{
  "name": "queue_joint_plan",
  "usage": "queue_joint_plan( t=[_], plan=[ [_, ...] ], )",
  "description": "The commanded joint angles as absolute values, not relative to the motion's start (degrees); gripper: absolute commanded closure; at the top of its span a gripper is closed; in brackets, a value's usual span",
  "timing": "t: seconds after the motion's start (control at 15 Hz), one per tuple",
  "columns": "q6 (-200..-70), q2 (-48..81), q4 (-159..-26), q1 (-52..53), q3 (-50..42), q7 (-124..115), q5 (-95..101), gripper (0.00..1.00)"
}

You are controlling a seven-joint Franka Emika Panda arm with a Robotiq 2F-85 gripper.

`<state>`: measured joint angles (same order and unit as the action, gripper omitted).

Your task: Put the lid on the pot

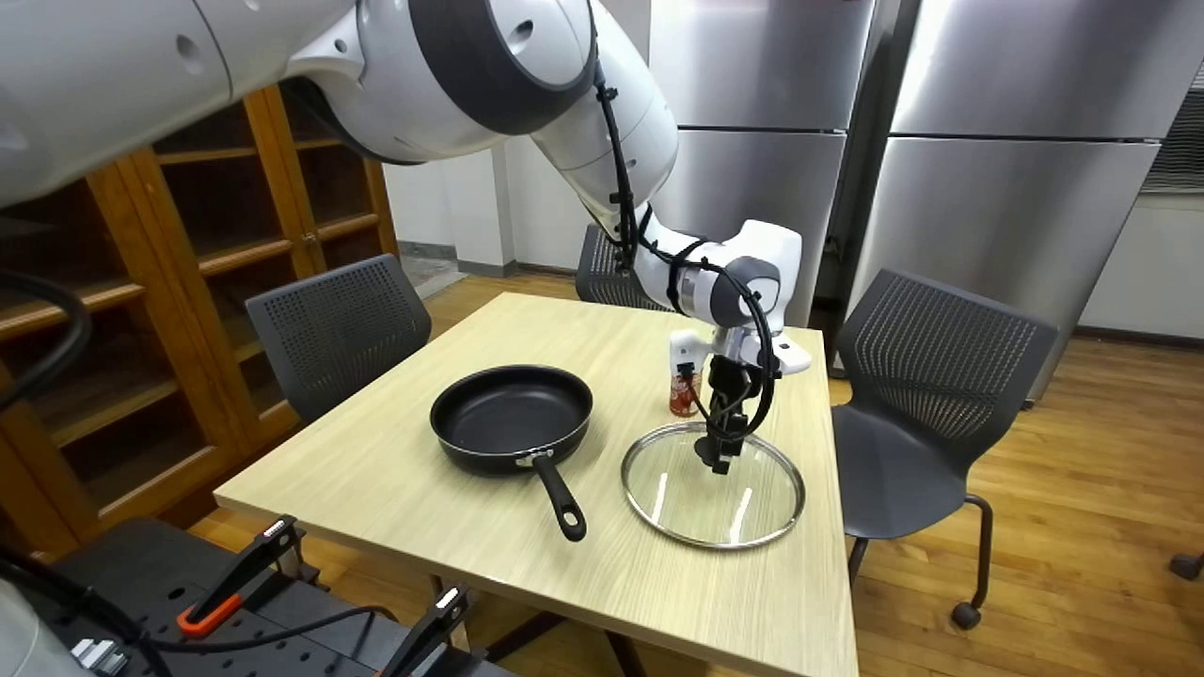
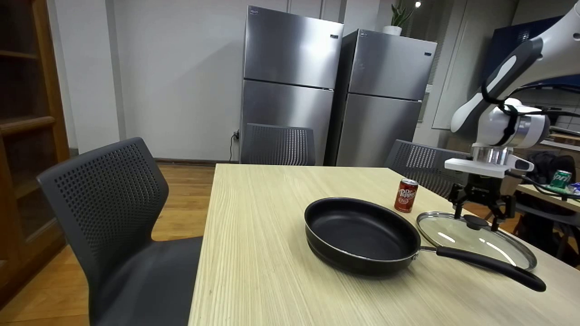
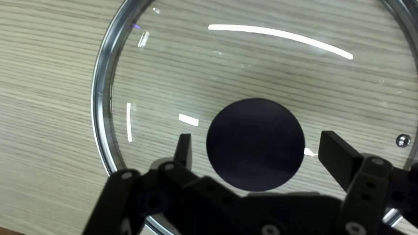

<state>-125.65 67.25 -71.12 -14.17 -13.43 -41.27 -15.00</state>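
The clear glass lid (image 1: 696,508) lies flat on the table with its dark knob up, and its silvery rim shows in all views. It also shows in an exterior view (image 2: 482,244). My gripper (image 2: 476,221) is open above the lid's middle, fingers pointing down. In the wrist view, the fingers of the gripper (image 3: 255,137) stand on either side of the knob (image 3: 255,147), with a gap on each side. The black pan (image 1: 513,414), the pot, sits open and empty on the table beside the lid; it also shows in an exterior view (image 2: 362,231).
A red can (image 2: 406,195) stands upright by the lid's edge; it is partly behind the wrist in an exterior view (image 1: 683,400). The pan's handle (image 2: 491,265) points off beside the lid. Dark chairs (image 1: 941,414) stand round the table (image 1: 414,498).
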Motion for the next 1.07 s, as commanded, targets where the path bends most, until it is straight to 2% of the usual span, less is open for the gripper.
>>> queue_joint_plan(
  t=[0.0,0.07,0.13,0.2,0.27,0.53,1.0],
  plan=[
    [-123.2,68.3,-68.7,-15.3,-12.3,-41.6,-15.1,0.0],
    [-123.3,68.1,-68.8,-15.3,-12.3,-41.6,-15.2,0.0],
    [-123.4,68.1,-68.9,-15.3,-12.3,-41.5,-15.1,0.25],
    [-123.5,67.9,-69.1,-15.3,-12.3,-41.4,-15.2,0.26],
    [-123.7,67.7,-69.2,-15.2,-12.3,-41.4,-15.2,0.32],
    [-124.1,66.9,-69.9,-15.2,-12.6,-41.9,-15.2,0.62],
    [-125.6,63.3,-74.9,-14.2,-13.6,-41.4,-15.7,0.63]
  ],
)
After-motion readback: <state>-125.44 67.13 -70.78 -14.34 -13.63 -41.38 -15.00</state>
